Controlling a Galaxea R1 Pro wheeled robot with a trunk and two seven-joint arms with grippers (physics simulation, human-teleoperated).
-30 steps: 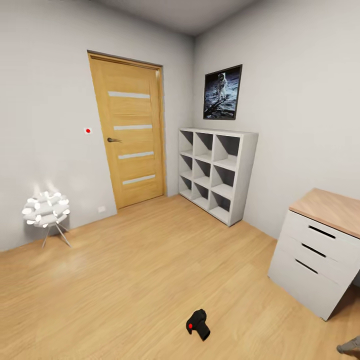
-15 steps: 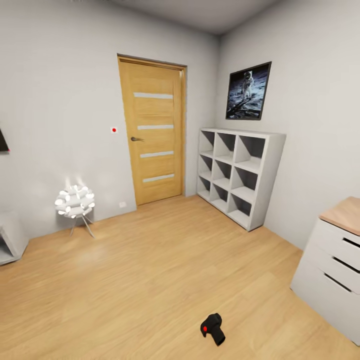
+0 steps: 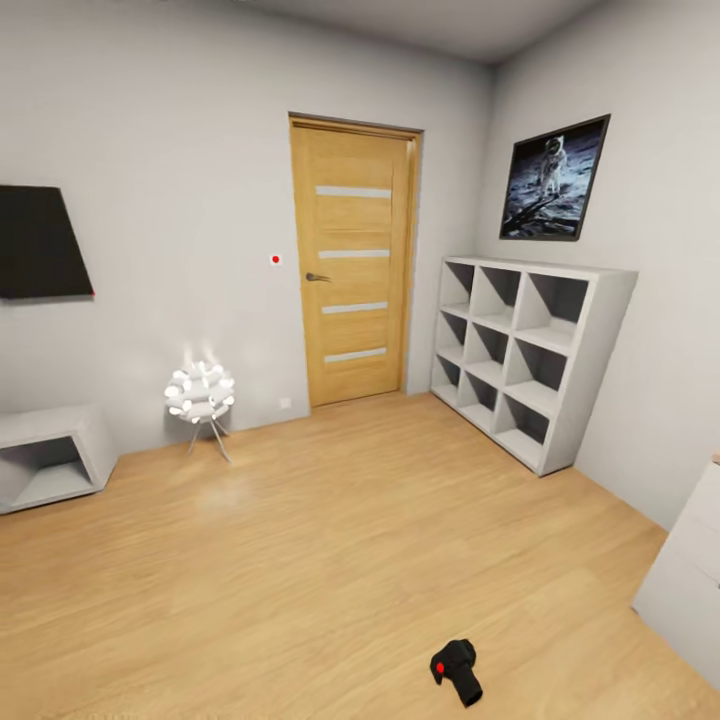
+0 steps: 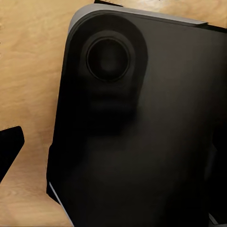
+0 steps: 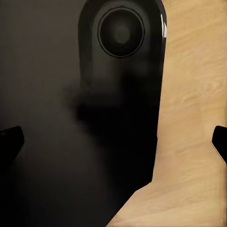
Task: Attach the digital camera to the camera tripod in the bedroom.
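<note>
body panel, left wrist view: large matte black slab (image 4: 142, 132), rounded upper corner, thin pale grey edge along the rim
round boss, left wrist view: raised dark disc (image 4: 108, 59) with a ringed, recessed centre
left fingertip: flat black wedge (image 4: 9, 149) with a pointed end
body panel, right wrist view: tall black column (image 5: 120, 104) with a rounded top, fading into shadow
round boss, right wrist view: dark ringed disc (image 5: 121, 32); small white glint on the nearby edge
right fingertips: two black tabs (image 5: 10, 139) at opposite borders
</note>
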